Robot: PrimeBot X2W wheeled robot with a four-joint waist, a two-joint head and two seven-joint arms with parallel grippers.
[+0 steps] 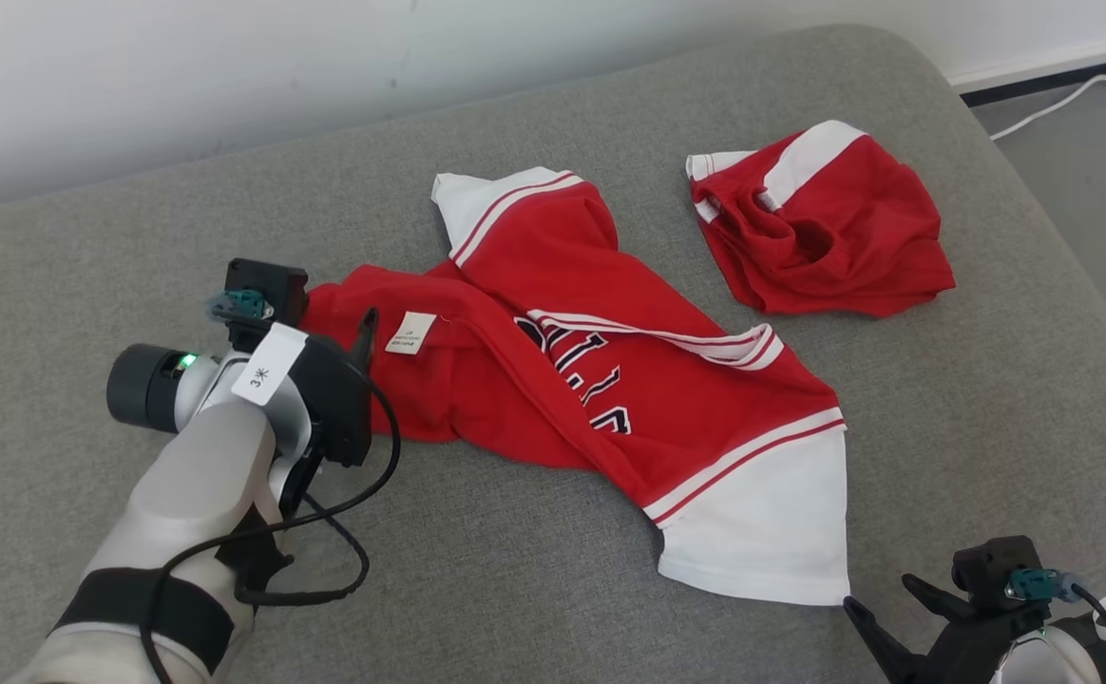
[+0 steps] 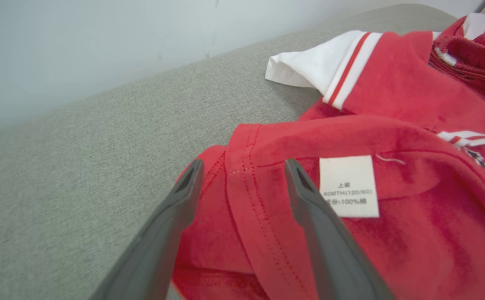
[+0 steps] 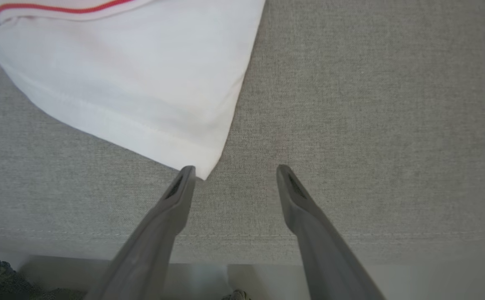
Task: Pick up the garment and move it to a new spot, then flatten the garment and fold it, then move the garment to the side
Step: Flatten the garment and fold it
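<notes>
red jersey (image 1: pixel 667 380), white label (image 2: pixel 348 186) reading "100%"

Crumpled red-and-white cotton shirt (image 1: pixel 610 380) lies centrally on the grey fabric cushion (image 1: pixel 515 589); bunched red-and-white shorts (image 1: pixel 829 237) lie apart, far right. Left gripper (image 2: pixel 243 166) sits at the shirt's left hem, right gripper (image 3: pixel 235 170) beside its near sleeve.

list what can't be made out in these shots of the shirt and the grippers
Head view: folds hide part of the lettering on the red shirt.
Left wrist view: the lowest line of the label is blurred, and it is unclear whether the left gripper touches the shirt.
Head view: the bottom edge cuts off the right gripper behind its fingers.
</notes>
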